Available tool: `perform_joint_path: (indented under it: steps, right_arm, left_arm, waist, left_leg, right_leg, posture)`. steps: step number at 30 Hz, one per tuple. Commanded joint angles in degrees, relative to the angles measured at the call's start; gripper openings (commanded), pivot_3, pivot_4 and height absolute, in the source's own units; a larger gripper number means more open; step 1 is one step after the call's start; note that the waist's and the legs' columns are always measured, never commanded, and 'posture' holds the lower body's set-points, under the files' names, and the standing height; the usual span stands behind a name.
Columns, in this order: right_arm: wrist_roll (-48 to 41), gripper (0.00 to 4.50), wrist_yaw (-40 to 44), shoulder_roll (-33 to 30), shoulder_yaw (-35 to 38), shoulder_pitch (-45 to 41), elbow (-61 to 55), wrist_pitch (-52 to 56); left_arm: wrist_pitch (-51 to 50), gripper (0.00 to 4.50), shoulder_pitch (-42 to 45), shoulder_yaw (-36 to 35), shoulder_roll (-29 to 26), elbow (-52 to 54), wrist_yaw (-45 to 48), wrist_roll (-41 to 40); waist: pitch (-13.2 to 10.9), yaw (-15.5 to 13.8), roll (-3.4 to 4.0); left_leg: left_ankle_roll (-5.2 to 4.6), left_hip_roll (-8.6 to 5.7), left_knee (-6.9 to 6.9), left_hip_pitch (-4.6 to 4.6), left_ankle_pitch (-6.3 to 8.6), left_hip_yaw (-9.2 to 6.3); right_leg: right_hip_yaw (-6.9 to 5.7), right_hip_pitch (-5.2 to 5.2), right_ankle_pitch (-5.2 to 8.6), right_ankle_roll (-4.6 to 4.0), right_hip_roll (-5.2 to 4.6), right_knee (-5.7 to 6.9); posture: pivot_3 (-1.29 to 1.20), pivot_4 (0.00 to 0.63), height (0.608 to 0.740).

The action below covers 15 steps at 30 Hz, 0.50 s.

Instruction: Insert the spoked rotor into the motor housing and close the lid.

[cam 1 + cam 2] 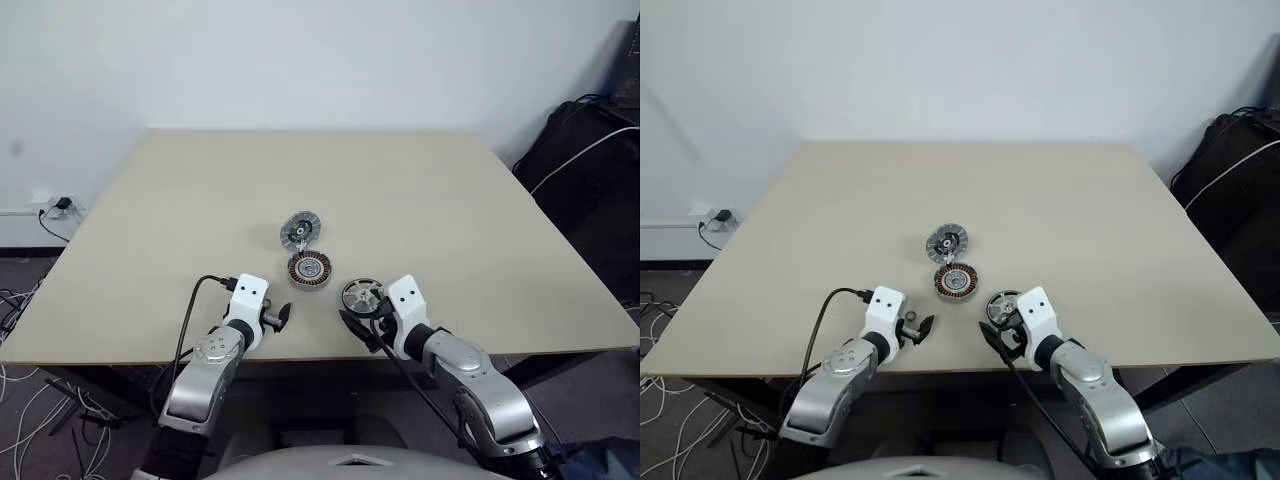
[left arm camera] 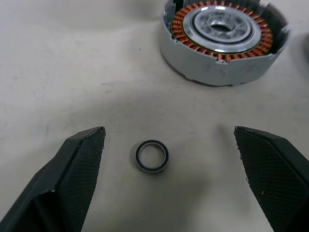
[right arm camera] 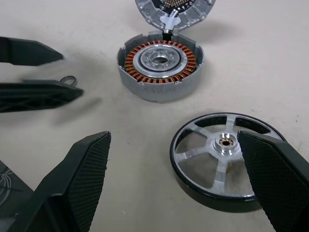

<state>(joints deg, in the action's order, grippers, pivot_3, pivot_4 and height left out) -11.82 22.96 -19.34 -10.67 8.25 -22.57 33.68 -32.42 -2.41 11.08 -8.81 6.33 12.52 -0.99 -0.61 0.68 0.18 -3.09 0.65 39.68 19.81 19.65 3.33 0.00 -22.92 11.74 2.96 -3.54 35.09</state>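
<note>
The motor housing [image 1: 309,268], a round disc with copper windings, sits on the table centre. The lid [image 1: 302,232], ribbed and silvery, rests just behind it, touching its rim. The spoked rotor [image 3: 227,159] lies flat to the housing's right, near the front edge. My right gripper [image 3: 174,137] is open, low over the table just short of the rotor, with one finger beside the rotor's rim. My left gripper [image 2: 169,133] is open to the housing's front left. A small dark ring [image 2: 152,156] lies on the table between its fingers, untouched.
The beige table [image 1: 180,230] spreads wide around the parts. Its front edge runs just under both wrists. A dark bag with a white cable [image 1: 590,160] stands off the table's right side. Cables and a wall socket [image 1: 55,208] lie at the left.
</note>
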Motion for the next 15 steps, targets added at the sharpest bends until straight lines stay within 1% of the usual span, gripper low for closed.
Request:
perform_joint_path:
  steps: [1, 10, 13, 15]
  right_arm:
    - [0.0, 4.46, 0.1, 0.2, 0.6, -0.5, -1.5, -1.5]
    - [0.0, 4.46, -0.2, 0.1, 0.9, -0.3, -1.6, -1.8]
    - [-0.1, 4.50, -0.3, 0.2, 0.9, -0.5, -1.5, -1.8]
    - [-0.1, 4.50, -0.4, 0.2, 1.0, -0.6, -1.4, -1.8]
  left_arm:
    - [-0.3, 4.50, 2.2, 0.3, 0.2, -2.2, 0.1, 0.6]
    - [-1.2, 4.50, 3.8, 0.4, 0.5, -6.7, -0.5, 1.5]
    - [-1.3, 3.97, 3.7, 0.4, 0.4, -6.7, -0.5, 1.6]
    - [-1.5, 3.36, 3.4, 0.3, 0.4, -6.2, -0.5, 1.6]
  waist:
    - [0.0, 0.0, -0.01]
    - [0.1, 0.0, 0.06]
    - [0.1, 0.0, 0.09]
    - [0.1, 0.0, 0.09]
  left_leg:
    - [0.00, 0.00, 0.00, 0.00, 0.00, 0.00]
    - [0.05, -0.01, 0.01, -0.15, -0.05, -0.04]
    - [0.05, 0.00, 0.02, -0.19, -0.07, -0.05]
    - [0.04, 0.01, 0.02, -0.19, -0.07, -0.05]
  right_leg:
    - [0.00, 0.00, 0.00, 0.00, 0.00, 0.00]
    - [0.00, 0.14, -0.03, 0.05, 0.00, 0.01]
    - [0.00, 0.18, -0.04, 0.08, -0.01, 0.03]
    - [0.00, 0.18, -0.04, 0.08, -0.01, 0.03]
  posture:
    - [0.00, 0.000, 0.740]
    - [0.00, 0.000, 0.740]
    - [0.00, 0.000, 0.740]
    - [0.00, 0.000, 0.740]
